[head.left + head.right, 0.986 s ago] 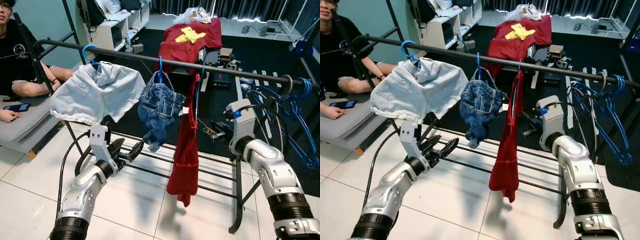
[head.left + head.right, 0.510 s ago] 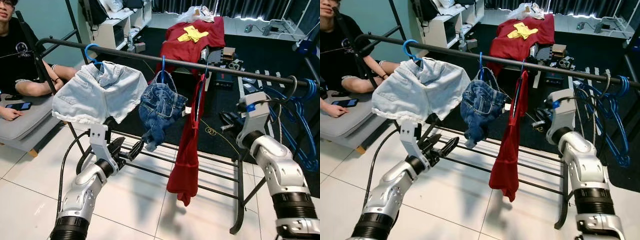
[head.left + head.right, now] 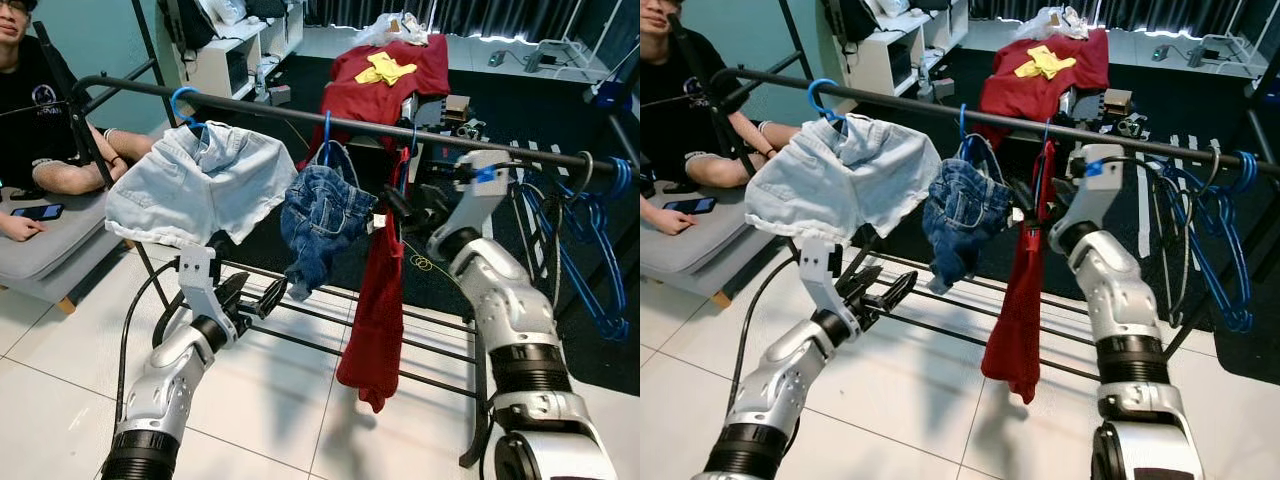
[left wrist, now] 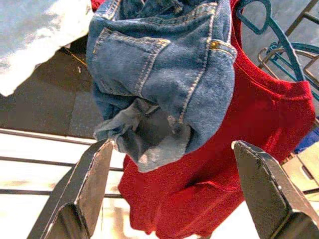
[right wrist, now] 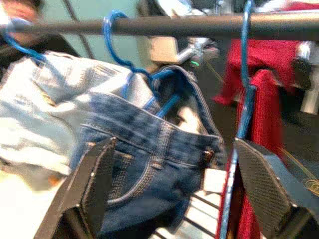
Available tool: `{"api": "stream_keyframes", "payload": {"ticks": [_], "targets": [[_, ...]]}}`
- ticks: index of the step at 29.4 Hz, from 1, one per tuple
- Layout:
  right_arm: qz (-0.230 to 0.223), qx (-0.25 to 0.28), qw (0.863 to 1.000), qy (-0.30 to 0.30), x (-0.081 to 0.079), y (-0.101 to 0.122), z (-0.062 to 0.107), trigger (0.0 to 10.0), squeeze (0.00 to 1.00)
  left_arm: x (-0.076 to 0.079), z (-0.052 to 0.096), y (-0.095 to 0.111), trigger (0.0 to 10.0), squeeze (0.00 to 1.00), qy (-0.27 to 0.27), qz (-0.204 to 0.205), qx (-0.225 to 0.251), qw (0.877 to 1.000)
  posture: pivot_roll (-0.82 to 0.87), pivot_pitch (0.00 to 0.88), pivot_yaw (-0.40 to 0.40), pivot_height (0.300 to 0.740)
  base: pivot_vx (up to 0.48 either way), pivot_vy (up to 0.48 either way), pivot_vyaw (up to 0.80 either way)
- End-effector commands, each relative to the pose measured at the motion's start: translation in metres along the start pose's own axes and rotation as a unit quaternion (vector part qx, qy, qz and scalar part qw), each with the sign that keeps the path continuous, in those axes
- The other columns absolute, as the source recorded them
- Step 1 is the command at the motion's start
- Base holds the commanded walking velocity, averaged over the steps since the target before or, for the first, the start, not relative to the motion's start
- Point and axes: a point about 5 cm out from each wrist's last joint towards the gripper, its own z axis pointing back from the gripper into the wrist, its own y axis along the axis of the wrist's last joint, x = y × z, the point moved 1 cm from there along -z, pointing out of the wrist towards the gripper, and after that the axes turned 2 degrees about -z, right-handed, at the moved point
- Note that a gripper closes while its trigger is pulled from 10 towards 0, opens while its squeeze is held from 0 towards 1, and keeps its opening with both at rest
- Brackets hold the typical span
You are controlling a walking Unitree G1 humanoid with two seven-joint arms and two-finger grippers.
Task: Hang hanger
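Observation:
A black clothes rail [image 3: 280, 110] carries three blue hangers. They hold light denim shorts [image 3: 200, 180], dark denim shorts [image 3: 322, 212] and a long red shirt [image 3: 375, 295]. My right gripper [image 3: 402, 205] is open just under the rail, beside the red shirt's blue hanger [image 5: 244, 89] and facing the dark shorts [image 5: 149, 154]. My left gripper [image 3: 252, 297] is open lower down, beneath the dark shorts [image 4: 164, 74], with nothing between its fingers [image 4: 92, 184]. Several empty blue hangers [image 3: 590, 240] hang at the rail's right end.
A person [image 3: 35, 110] sits on a grey cushion [image 3: 45, 245] at the left, close to the rail's end. The rack's lower bars [image 3: 430, 350] cross the white tiled floor. A red cloth [image 3: 385, 85] is draped behind, on dark carpet with clutter.
My right arm has swung left from the empty hangers at the rail's right end to the red shirt's hanger. The left arm has barely moved.

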Motion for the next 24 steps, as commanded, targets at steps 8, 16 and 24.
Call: {"api": "stream_keyframes", "payload": {"ticks": [8,16,24], "targets": [[0.075,-0.036,0.995,-0.057,-0.001,-0.008,-0.016,10.0,1.00,-0.006,0.007,-0.002,10.0,0.00,0.014,-0.001,-0.008,1.000,0.03,0.078,-0.020,0.740,0.000,0.000,0.00],[0.098,-0.108,0.980,-0.135,0.022,-0.030,-0.011,10.0,0.00,-0.008,0.015,-0.003,10.0,0.00,0.019,0.001,-0.012,1.000,0.03,0.091,-0.018,0.740,0.000,0.000,0.00],[0.097,-0.145,0.974,-0.143,0.042,-0.043,0.003,0.0,0.00,-0.004,0.010,-0.003,10.0,0.00,0.012,0.003,-0.013,1.000,0.02,0.080,-0.015,0.740,0.000,0.000,0.00]]}}
